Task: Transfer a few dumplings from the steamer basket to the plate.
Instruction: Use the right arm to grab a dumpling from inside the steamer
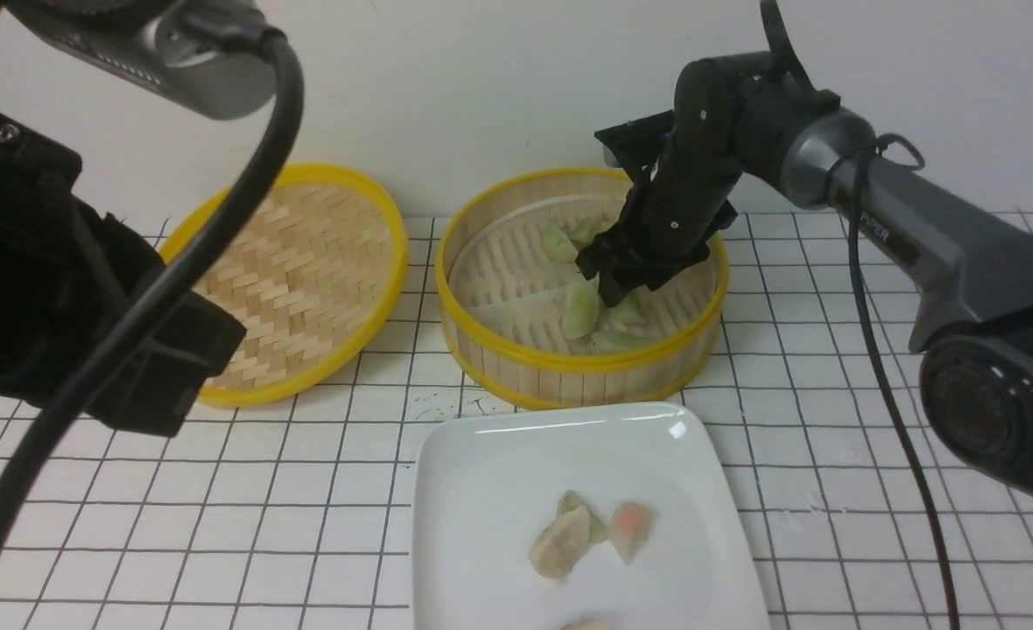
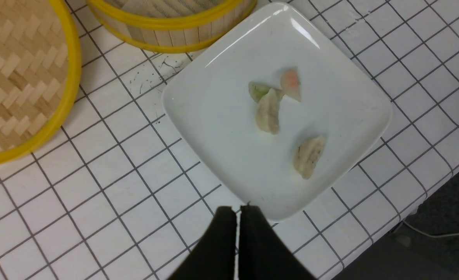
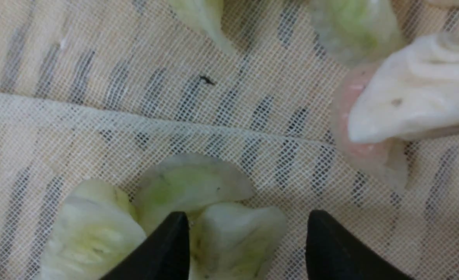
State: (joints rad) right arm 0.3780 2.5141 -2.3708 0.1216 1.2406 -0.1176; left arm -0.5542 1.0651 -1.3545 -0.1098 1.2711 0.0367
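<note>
- Pincer at far left: the left gripper (image 2: 237, 212) has its jaws pressed together on nothing. It hangs over the tiled table (image 1: 175, 525), close by an edge of the plate (image 1: 481, 472), and seems to have no part in this step.
- The flat woven lid (image 1: 293, 280) lies at 9 o'clock of the steamer basket (image 1: 516, 354), just beside it and out of the way.
- The steamer basket stands at 12 o'clock of the plate, near it but apart. The dumplings (image 1: 582, 311) inside it lie in two groups, toward 12 and toward 5 to 6 o'clock of its floor, on a mesh cloth liner (image 3: 97, 116).
- The right gripper (image 1: 608, 293) is down inside the basket with its jaws spread around a pale green dumpling (image 3: 233, 237). One finger sits at that dumpling's edge and the other stands clear, so nothing is pinched yet.
- Four dumplings already lie on the plate (image 2: 268, 112): three bunched near its centre and one apart toward 6 o'clock.
- The step in hand looks like picking one more from the basket.
- The next move likely calls for a gentle squeeze on the green dumpling alone, since two green neighbours touch it. Then the jaws soon open again.
</note>
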